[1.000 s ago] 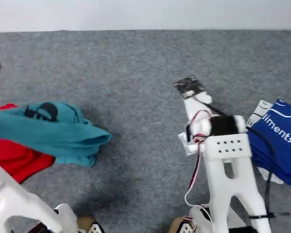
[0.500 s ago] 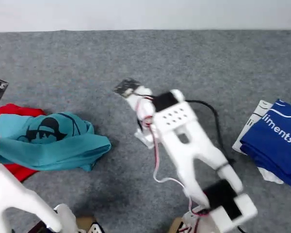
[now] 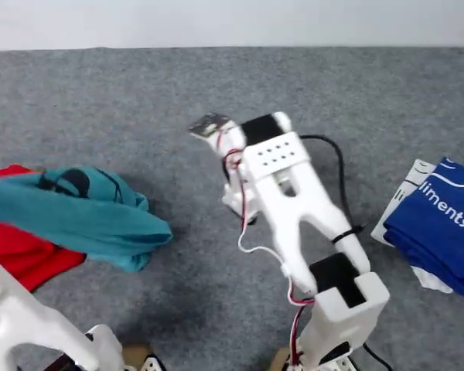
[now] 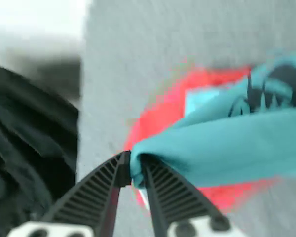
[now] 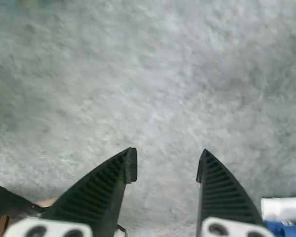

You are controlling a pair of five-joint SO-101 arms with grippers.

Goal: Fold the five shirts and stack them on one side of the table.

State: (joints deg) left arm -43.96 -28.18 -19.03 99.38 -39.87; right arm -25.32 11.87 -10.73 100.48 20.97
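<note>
A grey felt-like counter is seen beneath everything. A white plastic right arm is stretched over its middle, and a white plastic left arm is seen at the near left corner. At the left side of the counter, a crumpled teal cloth shirt with a dark print is held partly lifted. One edge is drawn out toward the left border, while the rest is draped over a red cloth shirt lying on the counter beneath it. At the right edge, a folded royal-blue shirt with white lettering is laid on top of a folded white shirt, well apart from the other two garments. The left claw is clamped on a bunched edge of the teal shirt, with its black ribbed fingers pressed against the fabric from both sides. The right claw is held apart above bare counter, and nothing is gripped between its fingers.
</note>
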